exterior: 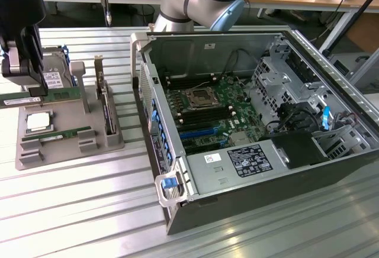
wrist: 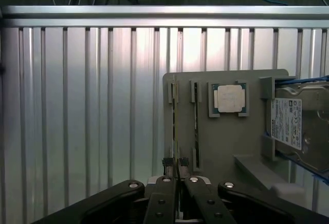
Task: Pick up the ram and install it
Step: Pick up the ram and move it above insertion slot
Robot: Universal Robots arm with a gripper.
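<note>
Though cropped by the exterior view's left edge, reads as a gripper [exterior: 35, 86] pinched narrow on the ram [exterior: 62, 96], gripped between the fingertips [wrist: 167, 163] and reaching straight ahead. Edge-on thin from the wrist; green face, white label from outside. Beyond: grey tray [wrist: 226, 142], silver CPU [wrist: 229, 99], ribbed bench [exterior: 89, 210].

The gripper [wrist: 175, 165] has its fingers pinched together on the ram [wrist: 175, 118], seen edge-on as a thin strip running away from the fingertips; just beside it a second stick [wrist: 195, 116] stands on edge in the grey holder [wrist: 231, 147]; a square silver CPU [wrist: 230, 99] lies in a recess near that stick; a hard drive [wrist: 295, 124] sits on the holder's side away from the ram; the ribbed aluminium table [wrist: 77, 106] lies beneath.
</note>
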